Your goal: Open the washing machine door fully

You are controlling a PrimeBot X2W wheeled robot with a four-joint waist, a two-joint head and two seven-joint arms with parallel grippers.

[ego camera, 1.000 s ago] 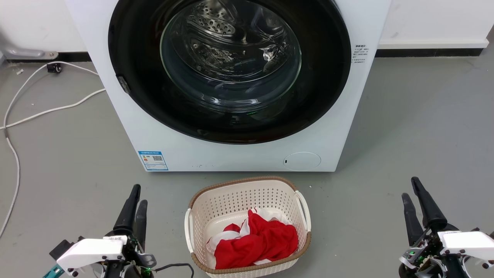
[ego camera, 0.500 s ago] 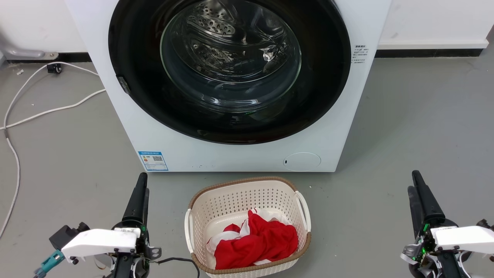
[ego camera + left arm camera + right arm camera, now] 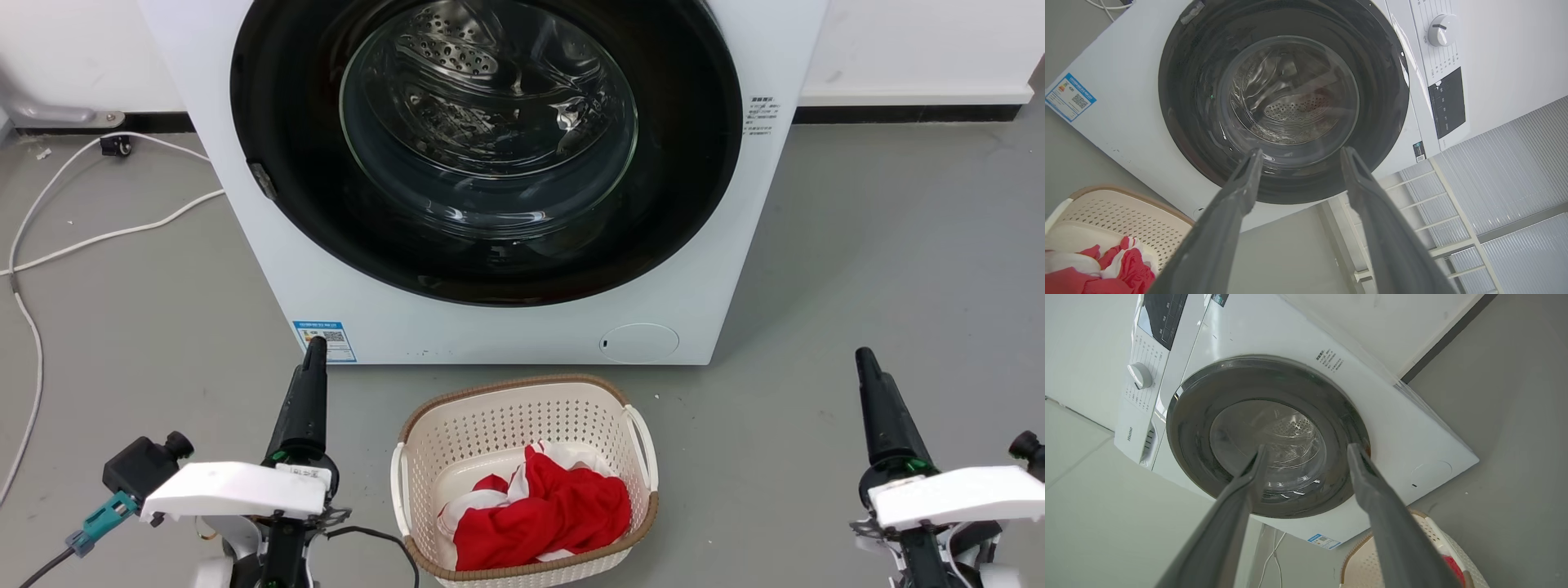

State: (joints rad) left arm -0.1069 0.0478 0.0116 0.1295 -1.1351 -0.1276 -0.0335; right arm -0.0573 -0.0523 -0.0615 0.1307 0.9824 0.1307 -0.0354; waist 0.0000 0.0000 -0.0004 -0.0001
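The washing machine (image 3: 490, 331) is a white front-loader on the grey floor straight ahead. Its round black washing machine door (image 3: 487, 139) with the glass bowl lies flat against the front, shut. A small latch tab (image 3: 261, 180) sits on the door's left rim. My left gripper (image 3: 313, 355) hovers low at the machine's lower left corner, apart from it. In the left wrist view the left gripper (image 3: 1301, 153) is open and empty, with the door (image 3: 1286, 94) beyond. My right gripper (image 3: 865, 363) stands off to the machine's right; the right wrist view shows the right gripper (image 3: 1306, 448) open before the door (image 3: 1267, 435).
A cream laundry basket (image 3: 522, 390) holding red and white cloth (image 3: 547, 510) stands on the floor between my arms, just before the machine. White cables (image 3: 106, 233) trail over the floor at the left. A wall with a dark skirting (image 3: 906, 110) runs behind.
Both grippers have risen a little and rolled, so each pair of fingers now lines up as one in the head view. The door has not moved.
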